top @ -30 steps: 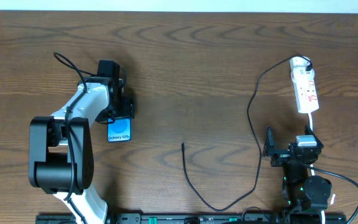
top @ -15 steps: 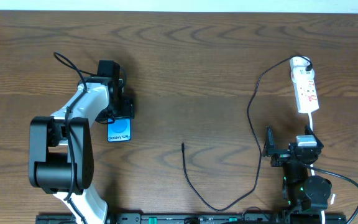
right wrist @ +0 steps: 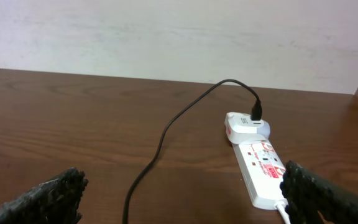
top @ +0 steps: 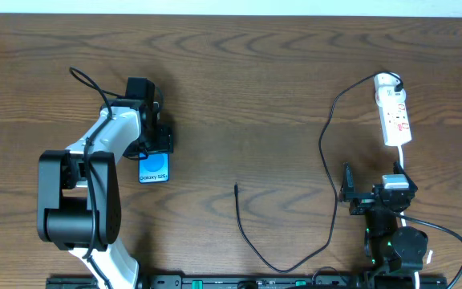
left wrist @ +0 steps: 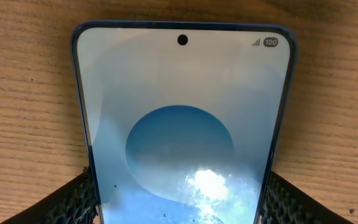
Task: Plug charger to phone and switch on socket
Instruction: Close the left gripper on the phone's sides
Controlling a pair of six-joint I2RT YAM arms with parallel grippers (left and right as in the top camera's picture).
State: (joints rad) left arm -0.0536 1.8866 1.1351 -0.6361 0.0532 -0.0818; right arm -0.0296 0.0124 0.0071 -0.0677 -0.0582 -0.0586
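1. Left gripper (top: 156,147): jaws stand wide, spanning the phone (left wrist: 182,124) across its width. In the left wrist view both textured pads (left wrist: 73,199) sit against the phone's long edges; I judge this a grip on it.
2. Phone: lies flat and screen up on the left half of the desk (top: 247,80), about midway between the far and near edges. Its screen is lit blue with a round pattern.
3. Right gripper (right wrist: 185,196): fully spread, with nothing between its fingers. It hovers by the near right corner, facing the far edge.
4. Charger cable (top: 325,144): runs from a white adapter (right wrist: 247,126) seated in the far end of the power strip (top: 395,116), loops toward the near edge, then back up. Its connector tip (top: 237,189) lies free near mid-desk, well apart from both phone and grippers.
5. Power strip: near the right edge, toward the far right corner, just beyond the right gripper. Switch state cannot be read.
6. Change over the last second: none. Both arms, the phone and the cable sit exactly as before.
7. Meaning (judgement): this is a pause with the phone secured. The connector is not yet picked up and the socket not yet switched. Likely next need: the right arm fetches the tip.
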